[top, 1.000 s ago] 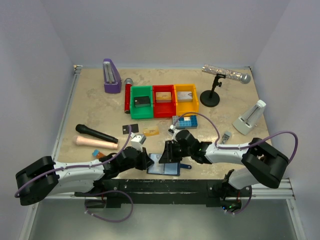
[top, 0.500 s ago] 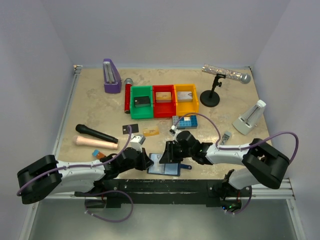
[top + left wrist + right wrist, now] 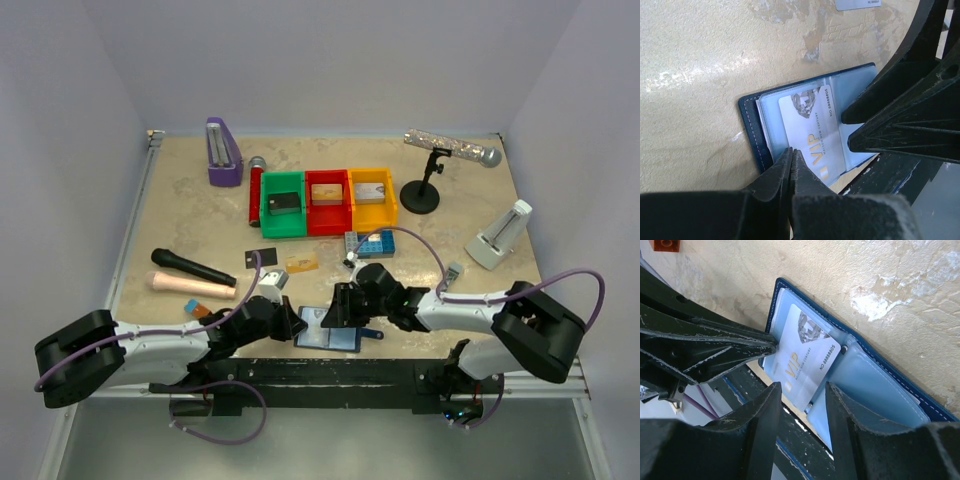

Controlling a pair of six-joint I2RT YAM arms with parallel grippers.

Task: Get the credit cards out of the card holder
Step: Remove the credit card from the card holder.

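Note:
The navy card holder (image 3: 330, 336) lies open at the table's near edge, pale blue pockets up; it also shows in the left wrist view (image 3: 748, 125) and the right wrist view (image 3: 880, 371). A silvery VIP card (image 3: 810, 131) (image 3: 807, 357) lies within the outline of the left pocket. My left gripper (image 3: 299, 325) (image 3: 791, 151) is shut, its tip touching the holder's left edge beside the card. My right gripper (image 3: 336, 311) (image 3: 803, 388) is open, its jaws either side of the card's near end and not touching it. A black card (image 3: 261, 255) and a gold-tan card (image 3: 302, 263) lie loose on the table.
Green (image 3: 266, 212), red (image 3: 327, 221) and yellow (image 3: 372, 215) bins stand mid-table. A blue studded plate (image 3: 372, 243), black microphone (image 3: 193, 268), peach cylinder (image 3: 190, 286), purple metronome (image 3: 223, 152), microphone stand (image 3: 422, 192) and white metronome (image 3: 500, 235) surround them. The black rail (image 3: 330, 372) runs along the near edge.
My right arm has shifted slightly to the right and the gripper sits a little nearer. The card holder and my left gripper have not visibly moved.

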